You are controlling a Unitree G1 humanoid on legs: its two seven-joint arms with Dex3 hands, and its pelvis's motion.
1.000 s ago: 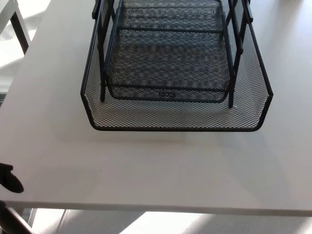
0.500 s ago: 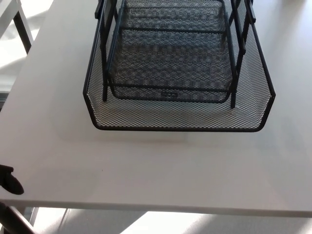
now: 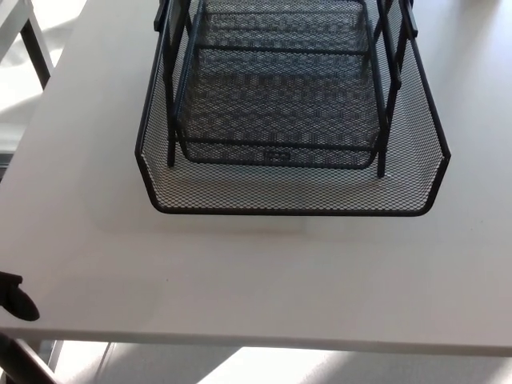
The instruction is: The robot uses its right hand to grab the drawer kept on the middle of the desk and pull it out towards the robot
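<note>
A black wire-mesh drawer (image 3: 292, 210) lies on the middle of the white desk (image 3: 264, 276), its curved front rim toward me and standing out ahead of the rack. Above and behind it sits a smaller mesh tray (image 3: 276, 155), carried by black upright posts (image 3: 169, 120). A small black part of my left hand (image 3: 14, 298) shows at the picture's left edge, beside the desk's front corner and far from the drawer. The rest of that hand is cut off. My right hand does not show.
The desk's front edge (image 3: 256, 342) runs across the bottom, with sunlit floor below it. Another table's dark leg (image 3: 37, 50) stands at the upper left, beyond the desk's left edge.
The whole picture has shifted slightly, so the camera moved. The drawer, the rack and my left hand keep their places.
</note>
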